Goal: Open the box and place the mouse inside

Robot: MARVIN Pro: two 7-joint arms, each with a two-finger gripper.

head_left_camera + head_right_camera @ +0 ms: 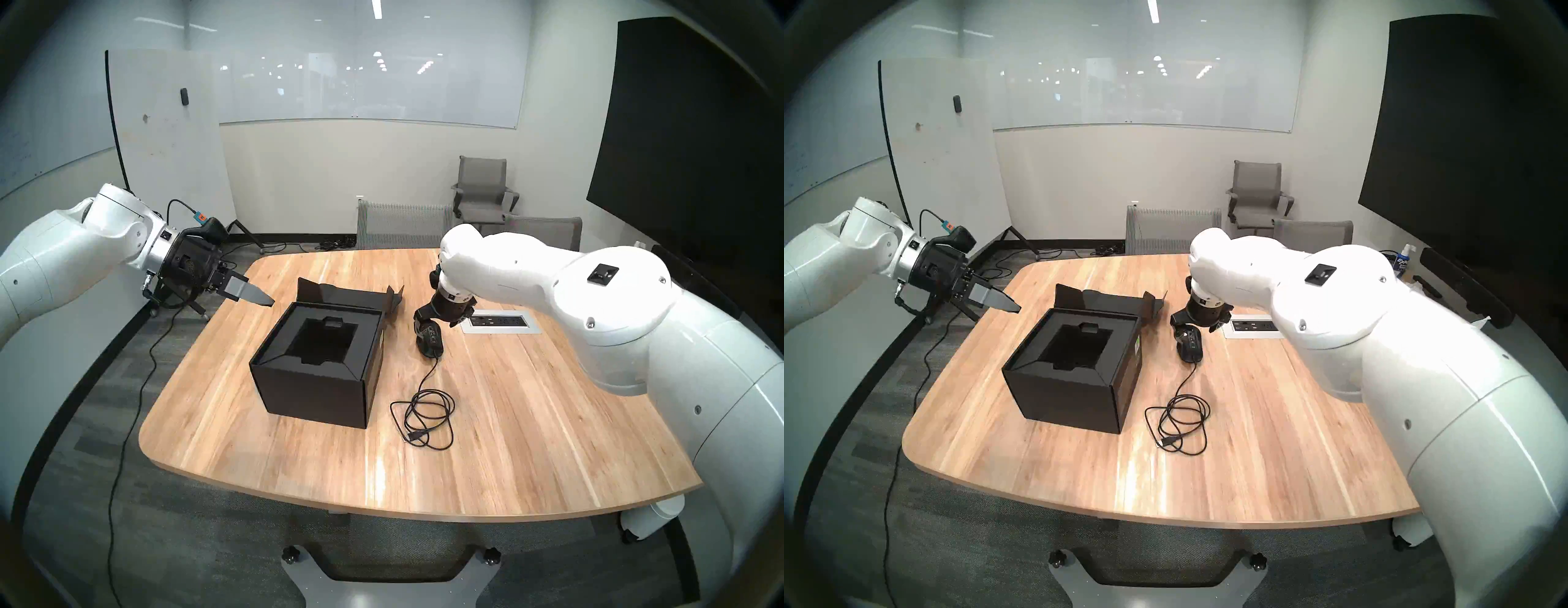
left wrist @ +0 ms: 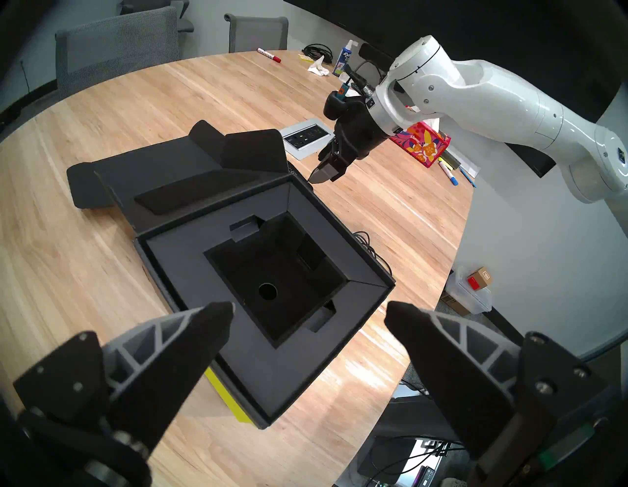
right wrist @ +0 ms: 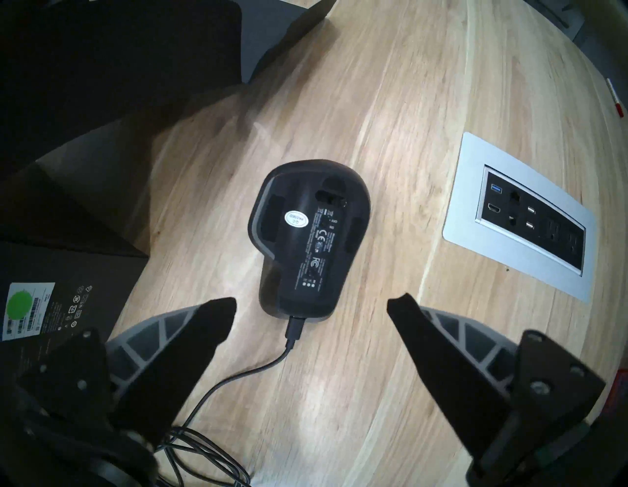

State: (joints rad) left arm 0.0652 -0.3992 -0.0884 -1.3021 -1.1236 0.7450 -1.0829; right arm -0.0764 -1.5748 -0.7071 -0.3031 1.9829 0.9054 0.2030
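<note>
The box [image 1: 316,358] stood open left of centre on the table [image 1: 509,424], its flap lid [image 2: 163,177] folded back; the left gripper [image 2: 309,326] hung spread and empty beside it. Just right lay the mouse [image 3: 306,238], belly up, under the right gripper [image 3: 311,314], also wide and empty. Opening looked finished; next came closing on the mouse's sides. Its cable [image 1: 424,418] might snag, and the power panel [image 1: 500,322] sat near.

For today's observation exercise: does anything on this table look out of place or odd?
Yes: the mouse beside the open box lies upside down, its label-covered underside facing up under the open right gripper. Its cable sprawls in loose loops on the table.
</note>
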